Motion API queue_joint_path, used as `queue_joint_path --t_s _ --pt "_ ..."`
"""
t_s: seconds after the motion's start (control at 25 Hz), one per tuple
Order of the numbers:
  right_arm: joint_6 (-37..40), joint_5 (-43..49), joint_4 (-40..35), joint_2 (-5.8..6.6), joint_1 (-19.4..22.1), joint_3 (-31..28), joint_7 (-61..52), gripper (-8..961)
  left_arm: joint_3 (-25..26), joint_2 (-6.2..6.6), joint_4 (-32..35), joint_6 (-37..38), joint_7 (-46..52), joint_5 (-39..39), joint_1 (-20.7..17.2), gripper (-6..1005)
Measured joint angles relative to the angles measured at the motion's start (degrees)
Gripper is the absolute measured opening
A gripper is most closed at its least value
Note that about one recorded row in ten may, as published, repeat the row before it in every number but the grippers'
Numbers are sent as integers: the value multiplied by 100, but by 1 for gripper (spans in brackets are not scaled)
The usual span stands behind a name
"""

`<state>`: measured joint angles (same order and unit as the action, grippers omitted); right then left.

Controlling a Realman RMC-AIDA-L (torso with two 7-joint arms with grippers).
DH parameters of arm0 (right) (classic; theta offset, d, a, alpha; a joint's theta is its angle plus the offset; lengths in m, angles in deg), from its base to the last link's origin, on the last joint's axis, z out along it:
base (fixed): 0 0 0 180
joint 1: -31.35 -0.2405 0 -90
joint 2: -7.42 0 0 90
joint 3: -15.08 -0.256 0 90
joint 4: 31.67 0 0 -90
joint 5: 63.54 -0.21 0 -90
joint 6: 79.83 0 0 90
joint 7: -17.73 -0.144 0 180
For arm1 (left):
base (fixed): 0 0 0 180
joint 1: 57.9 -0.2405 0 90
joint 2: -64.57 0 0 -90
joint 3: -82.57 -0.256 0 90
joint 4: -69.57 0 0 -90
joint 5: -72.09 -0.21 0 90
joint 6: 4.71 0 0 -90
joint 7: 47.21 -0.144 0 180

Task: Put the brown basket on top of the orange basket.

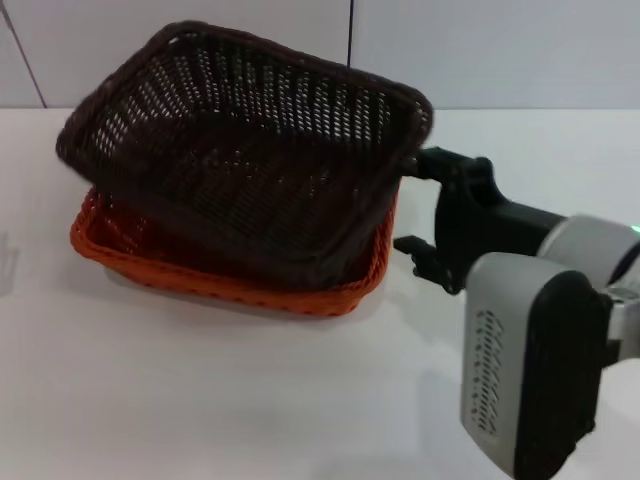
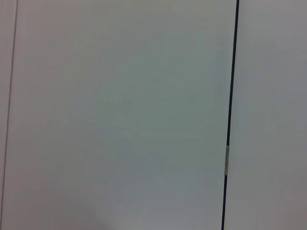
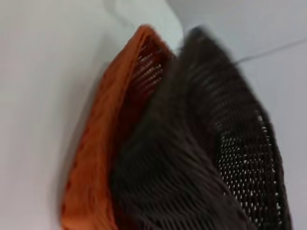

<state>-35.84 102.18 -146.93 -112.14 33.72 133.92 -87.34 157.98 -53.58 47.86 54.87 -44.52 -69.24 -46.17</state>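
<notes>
Two baskets sit nested before us on the white table (image 1: 250, 400). Nearest, our right gripper (image 1: 412, 205) reaches in from the right with its jaws spread wide: one tip touches the brown basket's right rim and the other hangs free beside the orange basket (image 1: 230, 285). Beyond it the brown basket (image 1: 250, 150) rests tilted inside the orange one, its near edge down and far rim raised; our left gripper is out of sight.
</notes>
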Motion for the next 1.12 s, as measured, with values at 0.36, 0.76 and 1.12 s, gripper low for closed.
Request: queue_joint_path --t_s 0.36,0.76,1.12 --pt "-484 15 -236 -12 353 62 -755 703 24 12 2 -143 -26 0 41 785" --pt "-3756 -255 1558 23 -437 -1273 -3210 703 42 13 10 -185 -38 0 128 785" --pt "-6859 -2708 4260 73 -877 -2114 -3948 703 39 12 -15 -139 -41 0 118 785"
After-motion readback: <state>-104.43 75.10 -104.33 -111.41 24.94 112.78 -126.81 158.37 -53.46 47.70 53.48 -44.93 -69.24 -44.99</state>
